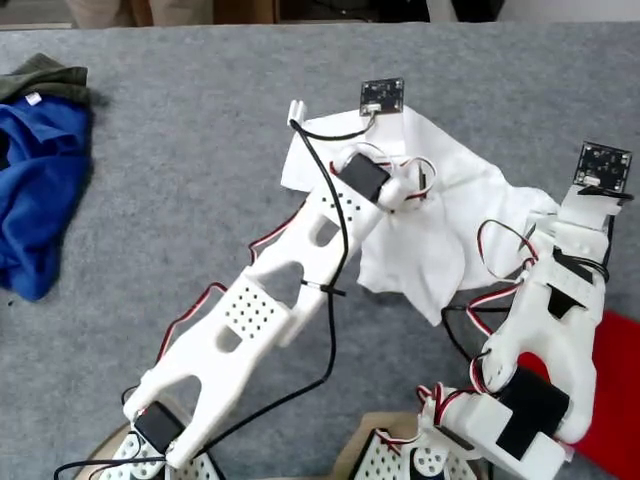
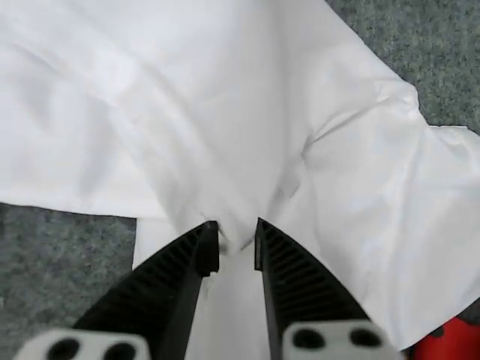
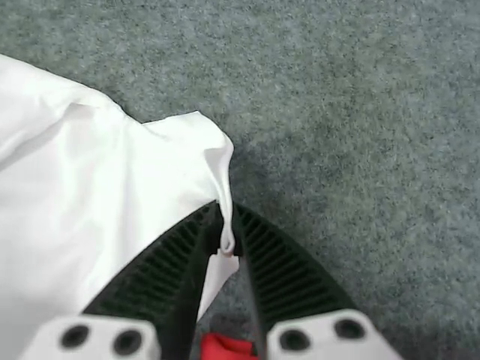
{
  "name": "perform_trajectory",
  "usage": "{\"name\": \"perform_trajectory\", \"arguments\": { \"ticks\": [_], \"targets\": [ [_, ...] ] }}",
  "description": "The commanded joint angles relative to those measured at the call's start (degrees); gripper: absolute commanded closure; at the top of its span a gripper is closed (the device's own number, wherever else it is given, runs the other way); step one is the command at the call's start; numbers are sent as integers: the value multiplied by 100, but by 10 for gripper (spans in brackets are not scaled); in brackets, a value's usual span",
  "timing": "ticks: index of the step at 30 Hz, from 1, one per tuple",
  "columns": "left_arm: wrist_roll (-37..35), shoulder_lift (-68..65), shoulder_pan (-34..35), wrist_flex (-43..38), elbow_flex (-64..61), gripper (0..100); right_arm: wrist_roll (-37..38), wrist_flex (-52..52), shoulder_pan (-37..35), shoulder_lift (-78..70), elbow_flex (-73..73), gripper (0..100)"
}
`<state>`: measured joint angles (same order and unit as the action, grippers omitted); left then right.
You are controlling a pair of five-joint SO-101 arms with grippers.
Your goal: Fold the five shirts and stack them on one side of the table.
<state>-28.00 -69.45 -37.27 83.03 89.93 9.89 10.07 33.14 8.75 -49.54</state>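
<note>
Grey felt covers the desk [image 1: 180,150], where a crumpled white cotton shirt [image 1: 440,240] lies right of centre. Our left tool [image 2: 236,244] seems clenched on a ridge of cloth near its middle, and our right tool [image 3: 227,236] pinches its outer edge, likely so we can pull it flat. A bunched blue shirt [image 1: 40,190] waits at the far left corner.
</note>
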Motion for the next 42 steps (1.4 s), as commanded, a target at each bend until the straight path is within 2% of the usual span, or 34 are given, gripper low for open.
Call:
{"name": "perform_trajectory", "arguments": {
  "ticks": [1,7,12,22,27,31,34,37,42],
  "targets": [
    [-18,75,-88,-44,70,906,-35,-88,57,22,286,993],
    [-26,66,-114,-185,35,904,-35,-88,57,22,286,993],
    [-44,66,-114,-149,18,819,-35,-88,57,22,286,993],
    [-44,57,-79,-352,-360,820,-35,-88,57,31,286,993],
    [-44,57,-35,-695,-598,874,-35,-88,57,40,286,993],
    [-44,101,53,-712,-554,909,-35,-88,57,40,286,993],
    [-9,119,62,-686,-554,975,-35,-88,57,40,286,993],
    [141,119,62,-668,-554,981,-35,-88,57,40,286,993],
    [325,295,123,0,149,982,-35,-88,57,22,286,993]
  ]
}}
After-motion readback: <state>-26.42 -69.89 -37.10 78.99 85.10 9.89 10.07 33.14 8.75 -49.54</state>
